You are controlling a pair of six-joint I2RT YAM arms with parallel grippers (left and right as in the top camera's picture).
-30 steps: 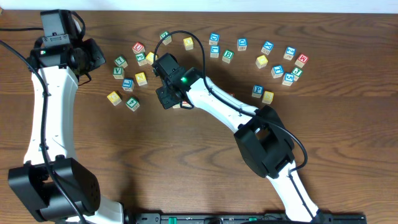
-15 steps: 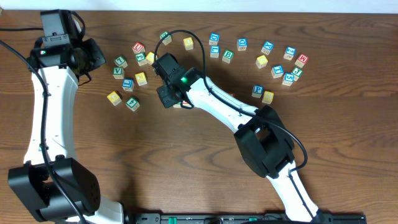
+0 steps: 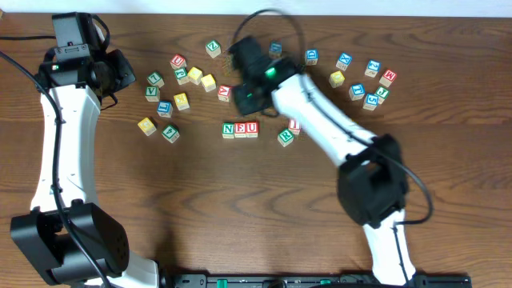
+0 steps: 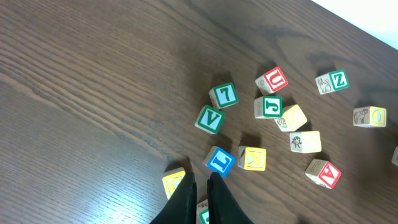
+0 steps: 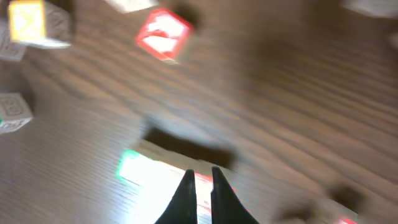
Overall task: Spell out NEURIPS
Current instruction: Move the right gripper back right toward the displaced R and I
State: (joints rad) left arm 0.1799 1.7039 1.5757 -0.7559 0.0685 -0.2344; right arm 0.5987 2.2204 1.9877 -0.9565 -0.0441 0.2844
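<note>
NEU row (image 3: 240,130) sits mid-table, cubes touching. A green cube (image 3: 286,137) lies near its right end. Right gripper (image 5: 200,179), fingers pressed together and empty, hovers over the row. Left gripper (image 4: 200,185), likewise closed and empty, hangs near the table's far-left corner.

Dark wood table (image 3: 240,208). N, E, U cubes (image 3: 240,129) sit mid-table in a touching row. Green cube (image 3: 286,137) lies near its right end. Loose letter cubes (image 3: 172,88) are scattered beyond.
</note>
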